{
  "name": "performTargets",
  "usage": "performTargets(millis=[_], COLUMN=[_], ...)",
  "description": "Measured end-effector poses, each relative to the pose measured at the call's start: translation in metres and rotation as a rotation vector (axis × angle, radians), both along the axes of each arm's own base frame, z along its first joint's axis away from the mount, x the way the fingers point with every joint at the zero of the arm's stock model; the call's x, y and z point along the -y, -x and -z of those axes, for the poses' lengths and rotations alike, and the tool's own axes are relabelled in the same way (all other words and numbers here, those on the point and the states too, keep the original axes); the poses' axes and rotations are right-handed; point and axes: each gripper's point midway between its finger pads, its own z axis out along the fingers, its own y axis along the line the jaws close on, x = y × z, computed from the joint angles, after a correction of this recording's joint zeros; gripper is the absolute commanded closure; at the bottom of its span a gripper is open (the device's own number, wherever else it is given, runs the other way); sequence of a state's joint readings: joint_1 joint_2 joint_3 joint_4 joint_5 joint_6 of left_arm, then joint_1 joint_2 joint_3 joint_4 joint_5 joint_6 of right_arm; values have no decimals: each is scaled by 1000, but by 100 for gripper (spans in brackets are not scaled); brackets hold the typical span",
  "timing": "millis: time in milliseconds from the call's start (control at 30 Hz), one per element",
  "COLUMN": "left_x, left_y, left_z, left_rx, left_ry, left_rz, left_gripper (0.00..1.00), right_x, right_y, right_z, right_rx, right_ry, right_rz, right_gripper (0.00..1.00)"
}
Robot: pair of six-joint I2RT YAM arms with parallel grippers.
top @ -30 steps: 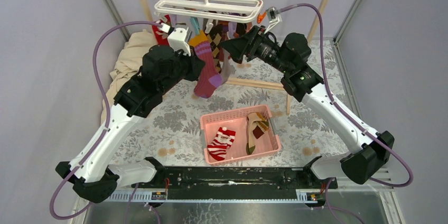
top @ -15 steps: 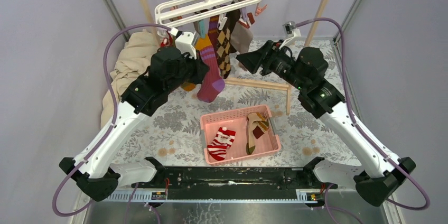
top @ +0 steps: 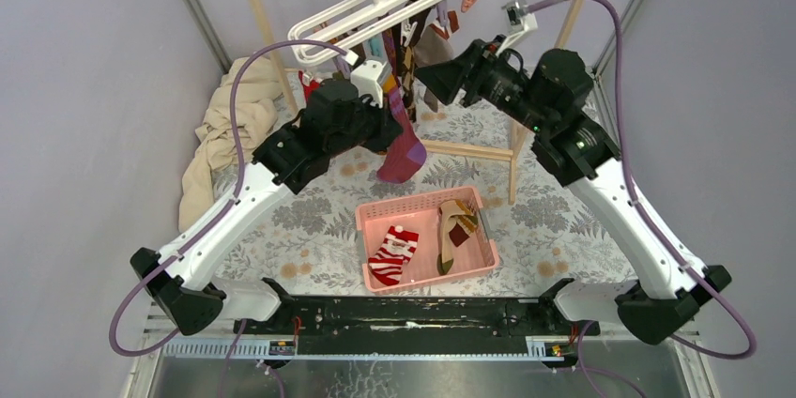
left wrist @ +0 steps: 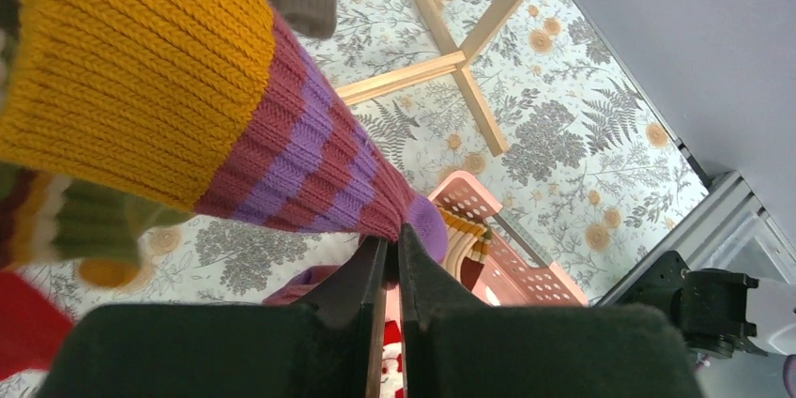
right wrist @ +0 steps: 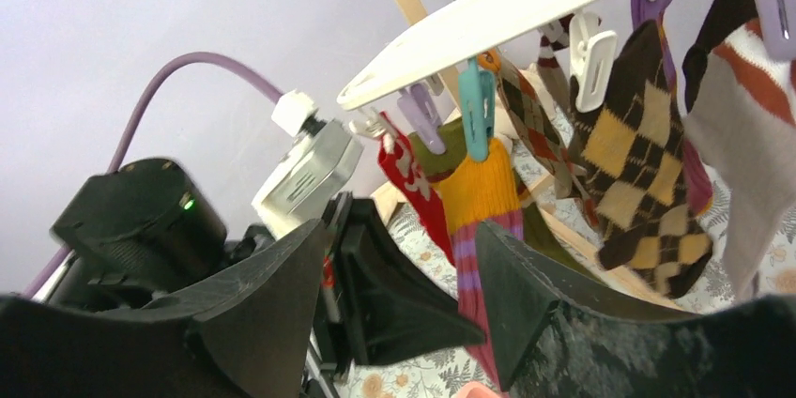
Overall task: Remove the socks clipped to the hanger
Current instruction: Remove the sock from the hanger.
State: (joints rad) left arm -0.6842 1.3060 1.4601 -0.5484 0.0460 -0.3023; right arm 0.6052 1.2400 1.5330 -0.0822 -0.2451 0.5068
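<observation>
Around the rig stand plain lilac-grey walls [top: 84, 88], closing in a table [top: 563, 220] spread with a grey floral cloth; at the far side rises a wooden frame [top: 253, 4], and a heap of beige cloth [top: 221, 126] lies slumped against the left wall; the white hanger [right wrist: 526, 15] hangs from the rail at the top, tilted with its left end low, and the socks [right wrist: 638, 173] dangle from its clips above the far part of the table; nearer the arms sits a pink basket [top: 441, 275], holding a red-and-white striped sock [top: 392, 255] on its left side and a tan sock [top: 453, 229] on its right; the left gripper [left wrist: 392, 238] has its jaws almost together, pinching the middle of a mustard-cuffed sock [left wrist: 310, 154] that hangs from a teal clip [right wrist: 479, 102]; the right gripper [right wrist: 402, 229] is spread wide and holds nothing, just beside the hanger's right end.
</observation>
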Motion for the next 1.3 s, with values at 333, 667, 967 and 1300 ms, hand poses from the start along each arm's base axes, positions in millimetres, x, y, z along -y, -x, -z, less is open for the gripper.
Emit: performTargets(millis=[333,667,967,1300], left_x=[-4,-19,-21,-27], left_y=[16,35,43,52], left_z=[-22,-47,-43,-66], left_rx=[41,70,40,68], left_ry=[37,82,66,91], left_rz=[8,9,27,33], left_gripper=[87,87,86,85], right_x=[-20,-46,-67,-76], right_y=[-61,-71,-65,-78], right_z=[26,23,18,32], right_rx=[-37,-31,-7,-31], right_ry=[-6,-104,-149,-156], right_rz=[-75,-192,-245,-241], right_gripper=[36,36,36,37])
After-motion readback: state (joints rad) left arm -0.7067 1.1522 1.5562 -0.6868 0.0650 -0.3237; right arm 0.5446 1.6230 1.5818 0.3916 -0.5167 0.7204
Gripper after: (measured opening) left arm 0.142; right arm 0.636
